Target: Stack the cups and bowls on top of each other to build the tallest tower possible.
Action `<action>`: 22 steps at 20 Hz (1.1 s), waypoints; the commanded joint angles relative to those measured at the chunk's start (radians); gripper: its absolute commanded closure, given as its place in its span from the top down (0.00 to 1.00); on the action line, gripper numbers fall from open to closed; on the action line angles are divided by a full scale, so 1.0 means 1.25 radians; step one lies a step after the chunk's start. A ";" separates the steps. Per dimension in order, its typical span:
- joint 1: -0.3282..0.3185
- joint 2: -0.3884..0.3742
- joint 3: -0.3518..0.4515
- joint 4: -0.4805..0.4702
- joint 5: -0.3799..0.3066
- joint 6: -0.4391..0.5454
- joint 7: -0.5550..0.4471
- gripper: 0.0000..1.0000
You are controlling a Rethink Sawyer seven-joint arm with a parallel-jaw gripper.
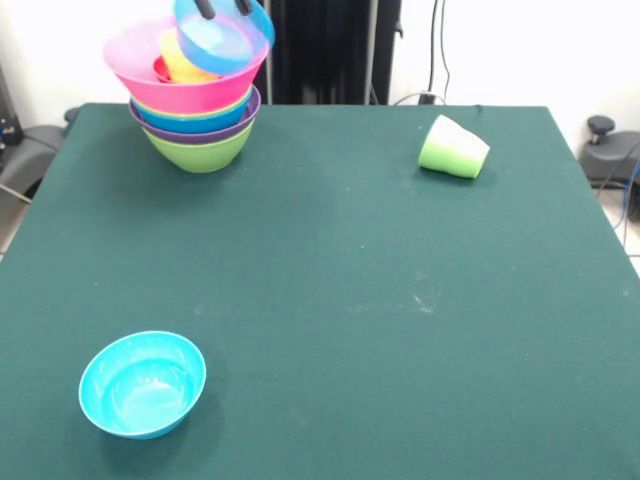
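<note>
The tower [197, 125] stands at the table's far left: a lime green bowl [200, 150] at the base, then purple, blue and green rims, and a huge pink bowl [190, 93] on top. Inside the pink bowl sit the yellow-orange cup [183, 62] and a small red bowl [160, 70]. My gripper [224, 8] shows only its black fingertips at the top edge. It is open at the rim of a blue bowl [222, 42], which rests tilted in the pink bowl. The light green cup [453, 148] lies on its side at the far right. A small cyan bowl [142, 384] stands upright near the front left.
The dark green table [330, 290] fills the view. The robot's black pedestal [320, 50] stands behind the far edge, with cables beside it. Dark chair or stand parts show past the left and right table edges.
</note>
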 commanded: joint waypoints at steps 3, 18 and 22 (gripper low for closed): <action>0.058 -0.004 -0.010 0.055 -0.069 -0.041 -0.080 1.00; 0.099 -0.026 -0.045 0.086 -0.068 -0.130 0.001 1.00; 0.108 -0.018 -0.073 0.090 -0.083 -0.134 0.002 1.00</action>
